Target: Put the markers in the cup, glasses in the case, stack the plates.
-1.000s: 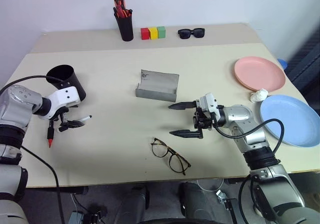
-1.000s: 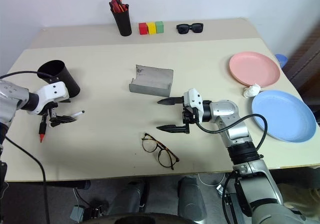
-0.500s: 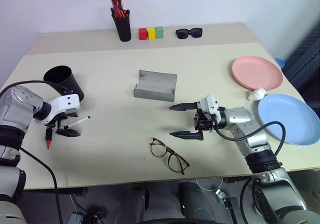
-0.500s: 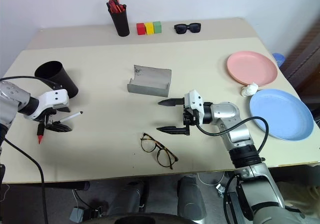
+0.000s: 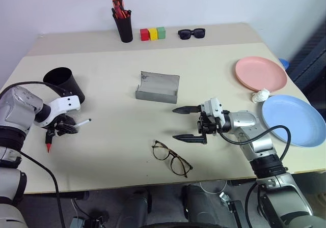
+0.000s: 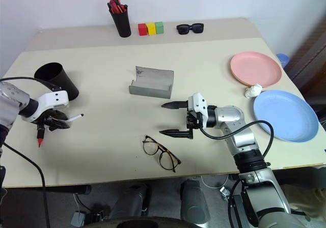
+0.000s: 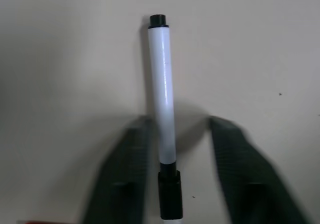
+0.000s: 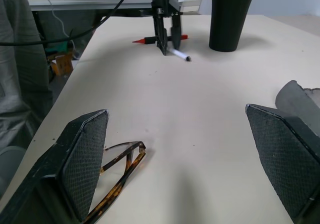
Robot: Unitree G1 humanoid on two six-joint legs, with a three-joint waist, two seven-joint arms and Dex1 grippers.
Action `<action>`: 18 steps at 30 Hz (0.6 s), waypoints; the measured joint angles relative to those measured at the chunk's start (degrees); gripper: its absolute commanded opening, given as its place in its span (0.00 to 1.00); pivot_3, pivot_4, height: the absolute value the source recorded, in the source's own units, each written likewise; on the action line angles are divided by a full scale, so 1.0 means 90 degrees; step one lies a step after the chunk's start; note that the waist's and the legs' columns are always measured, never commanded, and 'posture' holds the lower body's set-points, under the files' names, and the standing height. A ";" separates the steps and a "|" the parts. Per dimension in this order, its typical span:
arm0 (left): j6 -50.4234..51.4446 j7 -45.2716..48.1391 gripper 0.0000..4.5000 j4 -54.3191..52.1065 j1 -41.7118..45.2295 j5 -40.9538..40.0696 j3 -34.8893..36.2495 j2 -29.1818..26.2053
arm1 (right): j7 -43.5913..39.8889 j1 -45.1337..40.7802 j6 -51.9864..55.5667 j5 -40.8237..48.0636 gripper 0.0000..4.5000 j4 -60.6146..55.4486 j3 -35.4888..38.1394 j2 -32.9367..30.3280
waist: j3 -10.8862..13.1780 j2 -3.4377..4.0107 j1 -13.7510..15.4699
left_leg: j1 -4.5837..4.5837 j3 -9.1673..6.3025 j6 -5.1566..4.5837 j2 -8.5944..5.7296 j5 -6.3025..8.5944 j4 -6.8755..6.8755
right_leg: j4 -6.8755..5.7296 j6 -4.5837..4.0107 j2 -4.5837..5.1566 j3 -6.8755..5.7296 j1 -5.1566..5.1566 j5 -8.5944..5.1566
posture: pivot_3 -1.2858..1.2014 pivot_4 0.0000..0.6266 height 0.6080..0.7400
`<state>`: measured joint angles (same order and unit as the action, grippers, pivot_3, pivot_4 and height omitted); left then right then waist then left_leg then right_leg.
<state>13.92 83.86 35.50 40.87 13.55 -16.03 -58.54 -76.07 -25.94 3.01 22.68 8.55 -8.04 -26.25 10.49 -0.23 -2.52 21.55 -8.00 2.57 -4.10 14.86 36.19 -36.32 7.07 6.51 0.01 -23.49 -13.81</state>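
The white marker [image 7: 162, 94] with a black cap lies on the table at the left, and my left gripper [image 5: 65, 127] points down over it with its fingers drawn together on it. The red marker [image 5: 49, 142] lies just beside that gripper. The black cup [image 5: 63, 83] stands upright right behind them. The glasses [image 5: 171, 158] lie folded near the front edge. Just behind and to the right of them, my right gripper [image 5: 174, 123] points left, open and empty. The grey case [image 5: 158, 87] lies open at mid-table. The pink plate [image 5: 261, 74] and the blue plate [image 5: 295, 120] lie side by side at the right.
A black pen cup [image 5: 123, 27] with orange-red pens, three coloured blocks [image 5: 153, 33] and black sunglasses [image 5: 191, 33] stand along the back. A crumpled white scrap [image 5: 262, 95] lies between the two plates.
My left gripper's fingers, spread wide around the white marker before, have closed in on it. The right arm has kept still.
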 measured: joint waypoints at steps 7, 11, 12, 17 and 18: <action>0.0244 0.0090 0.01 -0.0629 -0.0395 -0.0190 0.0101 -0.0166 | 0.0041 0.0000 0.0002 0.0009 1.00 -0.0006 0.0001 -0.0002 | 0.0000 0.0000 -0.0005 | -0.0001 0.0000 0.0000 0.0001 0.0000 -0.0002 | 0.0000 0.0000 0.0000 0.0003 -0.0001 0.0000 | 0.52 0.24 1.00; 0.0114 0.0107 0.01 -0.1409 -0.0808 -0.0805 0.0576 -0.0164 | 0.0038 -0.0006 -0.0008 0.0006 1.00 -0.0001 0.0001 0.0002 | 0.0003 -0.0004 0.0010 | 0.0001 -0.0002 0.0000 0.0002 0.0000 0.0000 | 0.0002 -0.0001 0.0002 0.0003 0.0000 0.0000 | 0.52 0.24 1.00; 0.0219 0.0107 0.01 -0.1833 -0.0925 -0.1088 0.0777 -0.0113 | 0.0040 -0.0008 -0.0019 0.0005 1.00 0.0011 0.0003 0.0003 | 0.0005 -0.0009 0.0025 | 0.0002 -0.0002 0.0000 0.0002 0.0000 0.0000 | 0.0003 -0.0001 0.0004 0.0004 0.0000 0.0000 | 0.52 0.24 1.00; 0.0901 -0.0472 0.01 -0.3094 -0.0964 -0.2131 0.1605 0.0516 | 0.0065 -0.0062 -0.0062 0.0004 1.00 0.0020 0.0001 0.0051 | 0.0008 -0.0014 0.0023 | -0.0002 -0.0003 0.0001 0.0000 0.0000 0.0004 | 0.0003 -0.0001 0.0005 0.0003 0.0004 0.0000 | 0.52 0.24 1.00; 0.1022 -0.0694 0.01 -0.3207 -0.0962 -0.2316 0.1818 0.0689 | 0.0089 -0.0079 -0.0071 0.0004 1.00 0.0034 0.0002 0.0065 | 0.0009 -0.0014 0.0010 | -0.0003 -0.0004 0.0001 0.0002 0.0000 0.0003 | 0.0002 -0.0001 0.0003 0.0003 0.0004 0.0000 | 0.52 0.24 1.00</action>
<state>23.11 77.62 6.63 32.21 -7.30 0.33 -52.34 -75.27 -26.65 2.37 22.71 8.85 -8.02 -25.67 10.57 -0.36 -2.43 21.52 -8.04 2.57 -4.09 14.86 36.21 -36.30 7.06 6.53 0.04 -23.45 -13.81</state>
